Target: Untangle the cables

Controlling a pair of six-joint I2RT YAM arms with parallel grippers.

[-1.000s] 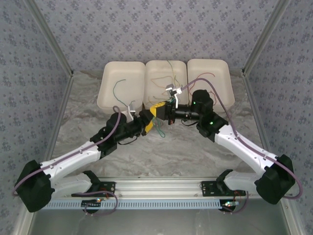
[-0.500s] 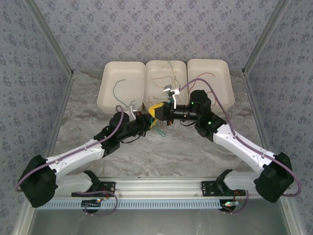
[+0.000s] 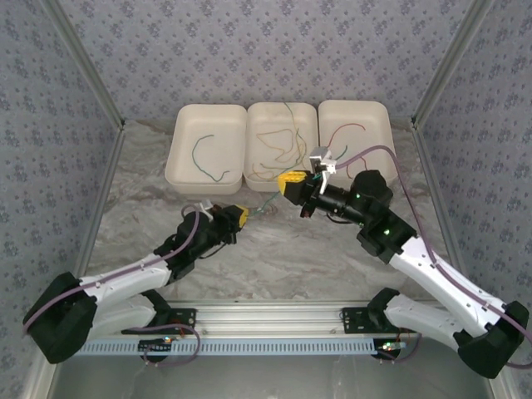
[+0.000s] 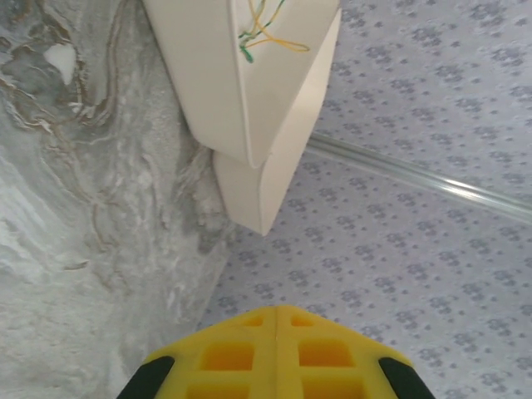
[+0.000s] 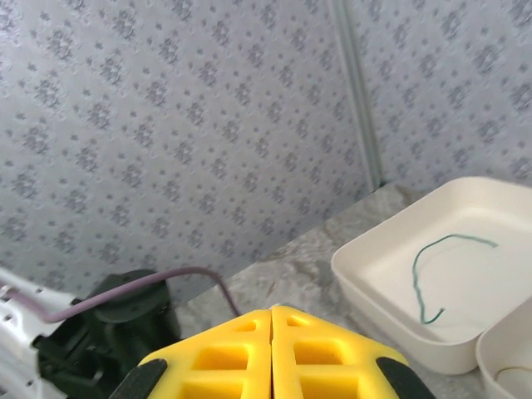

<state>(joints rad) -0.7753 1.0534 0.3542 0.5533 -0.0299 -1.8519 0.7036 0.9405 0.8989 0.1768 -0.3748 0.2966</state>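
Observation:
Three white trays stand at the back. In the left tray [image 3: 179,158] lies one green cable [image 3: 208,160], which the right wrist view also catches [image 5: 422,287]. Yellow and green cables [image 3: 278,141] are tangled in the middle tray [image 3: 254,170]; the left wrist view shows them too [image 4: 264,33]. A red cable [image 3: 345,133] lies in the right tray [image 3: 384,158]. My left gripper [image 3: 237,214] is shut low over the table. My right gripper [image 3: 291,180] is shut at the middle tray's front edge. A thin green strand [image 3: 268,202] runs between them; both appear to pinch it. Both wrist views, left [image 4: 276,309] and right [image 5: 272,310], show the jaws pressed together.
Patterned walls close in the back and both sides. The marbled table [image 3: 274,258] lies bare in front of the trays. The left arm's black wrist and mauve hose [image 5: 108,320] sit close ahead of my right gripper. A metal rail [image 3: 274,328] runs along the near edge.
The left gripper shut, then drew back toward the near left. The right gripper moved right and slightly back. They were tip to tip and are now apart, with the green strand drawn out between them.

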